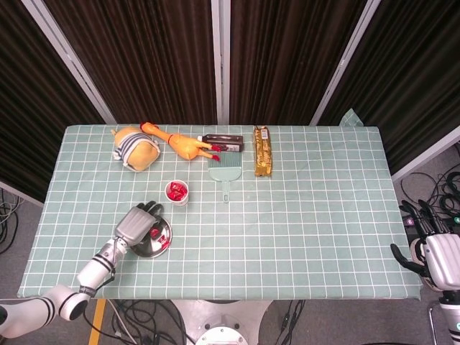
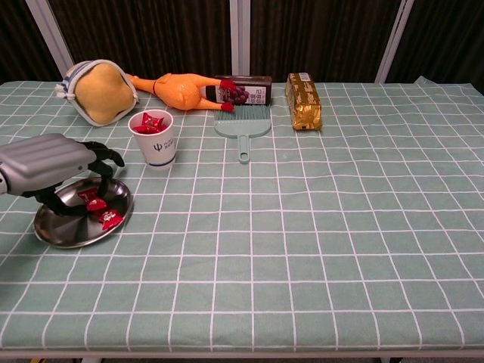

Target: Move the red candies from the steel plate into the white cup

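The steel plate (image 2: 57, 231) (image 1: 146, 246) lies near the table's front left with two red candies (image 2: 110, 219) (image 1: 162, 244) in view on it. My left hand (image 2: 53, 162) (image 1: 136, 223) hovers low over the plate's far side. Its fingers (image 2: 106, 162) are curved down and apart around one candy (image 2: 94, 202), with no clear grip on it. The white cup (image 2: 155, 147) (image 1: 177, 194) stands upright just beyond the plate and holds several red candies. My right hand (image 1: 435, 255) hangs off the table's right edge with its fingers apart and holds nothing. The chest view does not show it.
Along the far edge lie a round plush pouch (image 2: 98, 92), a rubber chicken (image 2: 178, 91), a dark box (image 2: 246, 88), a green brush (image 2: 243, 125) and a gold snack pack (image 2: 303, 102).
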### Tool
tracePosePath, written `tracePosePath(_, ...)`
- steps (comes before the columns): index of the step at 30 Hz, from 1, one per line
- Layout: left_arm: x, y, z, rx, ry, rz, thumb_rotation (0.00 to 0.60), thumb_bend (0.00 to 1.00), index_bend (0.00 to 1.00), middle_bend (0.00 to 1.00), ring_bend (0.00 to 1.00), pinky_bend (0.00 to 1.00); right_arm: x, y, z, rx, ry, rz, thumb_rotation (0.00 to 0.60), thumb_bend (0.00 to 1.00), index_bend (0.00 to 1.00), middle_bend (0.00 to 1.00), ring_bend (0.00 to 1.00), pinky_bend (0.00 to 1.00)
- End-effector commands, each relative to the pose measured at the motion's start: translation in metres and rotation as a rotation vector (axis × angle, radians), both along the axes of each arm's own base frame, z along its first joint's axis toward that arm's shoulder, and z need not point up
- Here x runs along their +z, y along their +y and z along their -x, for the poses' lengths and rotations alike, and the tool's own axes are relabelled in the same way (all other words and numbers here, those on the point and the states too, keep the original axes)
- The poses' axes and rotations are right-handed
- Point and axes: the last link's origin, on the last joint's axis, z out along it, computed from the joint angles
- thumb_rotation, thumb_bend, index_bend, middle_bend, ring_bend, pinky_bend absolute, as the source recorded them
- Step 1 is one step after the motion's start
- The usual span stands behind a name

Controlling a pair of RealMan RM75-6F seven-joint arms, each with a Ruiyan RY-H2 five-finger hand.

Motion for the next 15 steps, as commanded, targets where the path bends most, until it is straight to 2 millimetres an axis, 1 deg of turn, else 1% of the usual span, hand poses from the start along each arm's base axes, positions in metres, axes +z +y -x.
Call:
tracePosePath(1, -0.001, 0.000, 0.000, 0.003, -0.006, -0.004, 0.600, 0.31, 0.61, 0.27, 0.16, 0.32, 0.000, 0.000, 0.000, 0.001, 0.000, 0.000, 0.600, 0.27, 0.00, 0.18, 0.00, 0.19)
tracePosePath(7, 0.004, 0.000, 0.000, 0.025, -0.046, -0.020, 0.600, 0.38, 0.62, 0.27, 0.16, 0.32, 0.000, 0.000, -0.001, 0.005, -0.002, -0.001, 0.600, 0.27, 0.00, 0.18, 0.00, 0.19)
tracePosePath(12, 0.011, -0.002, 0.002, 0.047, -0.078, -0.041, 0.600, 0.39, 0.63, 0.27, 0.16, 0.32, 0.000, -0.001, -0.001, 0.009, -0.003, -0.001, 0.600, 0.27, 0.00, 0.18, 0.00, 0.19)
tracePosePath(15, 0.021, -0.005, 0.004, 0.059, -0.106, -0.072, 0.600, 0.39, 0.63, 0.27, 0.16, 0.32, 0.000, -0.002, -0.002, 0.012, -0.003, -0.002, 0.600, 0.27, 0.00, 0.18, 0.00, 0.19)
